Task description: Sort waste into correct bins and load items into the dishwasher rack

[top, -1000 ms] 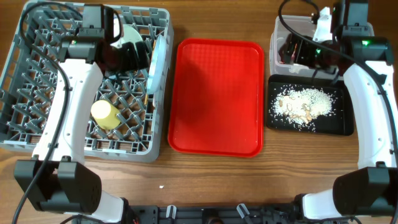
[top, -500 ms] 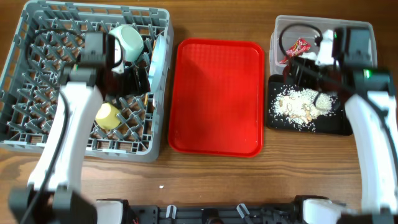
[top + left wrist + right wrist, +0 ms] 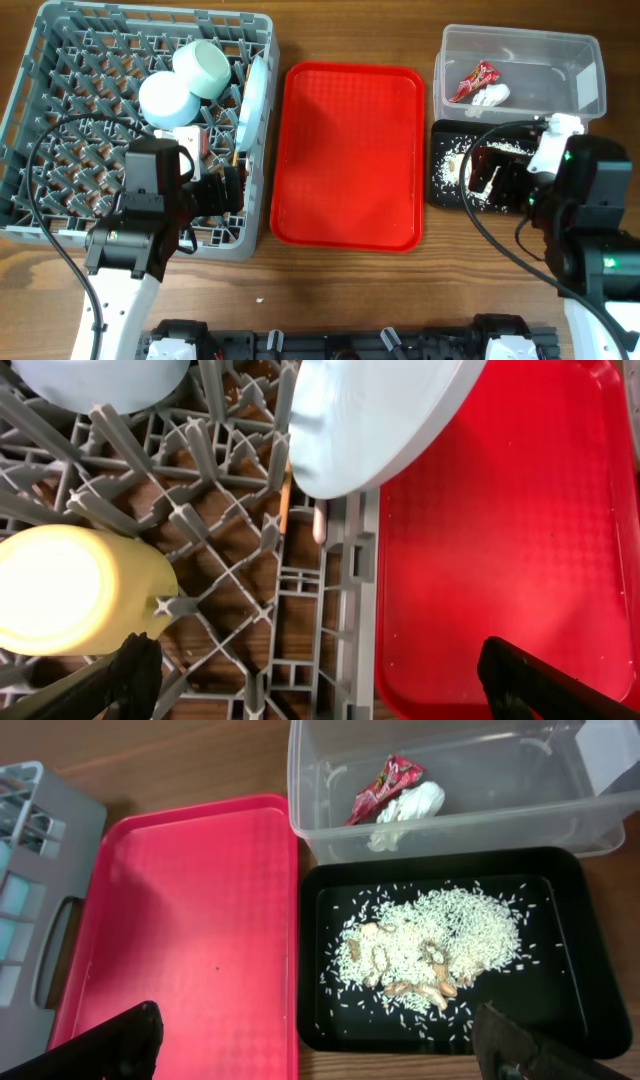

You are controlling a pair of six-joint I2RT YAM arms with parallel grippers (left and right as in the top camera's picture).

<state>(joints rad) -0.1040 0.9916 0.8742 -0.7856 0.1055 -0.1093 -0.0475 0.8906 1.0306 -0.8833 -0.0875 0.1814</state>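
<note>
My left pincer (image 3: 330, 678): jaws wide apart, empty, over the grey rack (image 3: 60, 40). The rack holds mint bowls (image 3: 205, 68), a white plate (image 3: 252, 100) on edge, a yellow cup (image 3: 70, 590) and chopsticks (image 3: 285, 510). My right pincer (image 3: 320, 1045): spread wide, holding nothing, above the black tray (image 3: 590, 970) of food scraps (image 3: 430, 945). Clear tub (image 3: 450, 835) — red wrapper (image 3: 385, 785), white napkin (image 3: 405, 808). Red tray (image 3: 350, 150) between.

Wooden tabletop (image 3: 330, 290), seen from above. Grey dishwasher rack (image 3: 225, 245) sits toward the left edge, with the red tray (image 3: 350, 150) at the centre, just beside it. Clear tub (image 3: 590, 60) lies toward the far right corner, and the black tray (image 3: 447, 198) lies against its near side.
</note>
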